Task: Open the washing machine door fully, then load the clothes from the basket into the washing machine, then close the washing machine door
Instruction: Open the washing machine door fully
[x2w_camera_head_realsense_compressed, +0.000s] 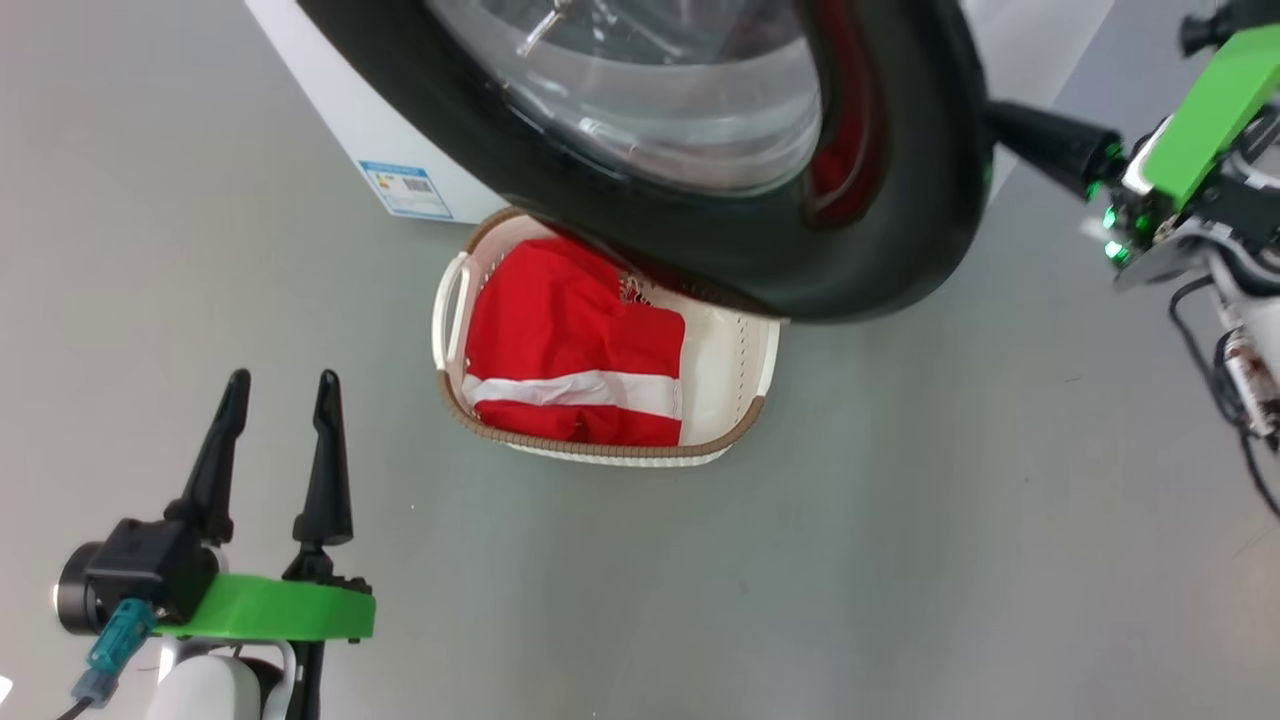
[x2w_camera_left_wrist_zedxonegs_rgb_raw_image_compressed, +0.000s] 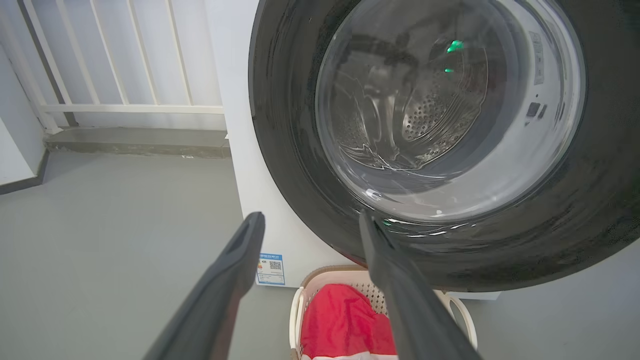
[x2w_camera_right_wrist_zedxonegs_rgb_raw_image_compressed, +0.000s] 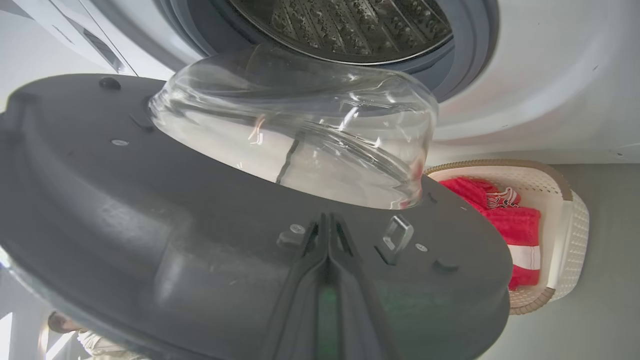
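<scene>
The right gripper (x2w_camera_right_wrist_zedxonegs_rgb_raw_image_compressed: 327, 222) is closed on nothing, its tips set against the inner face of the door (x2w_camera_right_wrist_zedxonegs_rgb_raw_image_compressed: 125, 225), seemingly to push it wider. The left gripper (x2w_camera_head_realsense_compressed: 282, 385) is held wide and empty; the clothes (x2w_camera_head_realsense_compressed: 570, 340) are left in the basket (x2w_camera_head_realsense_compressed: 600, 447), ahead to its right.

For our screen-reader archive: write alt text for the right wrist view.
The shut right gripper points at the grey inner face of the open washing machine door, just below its bulging glass bowl. Above is the steel drum; at right, the basket holds the red clothes.
</scene>
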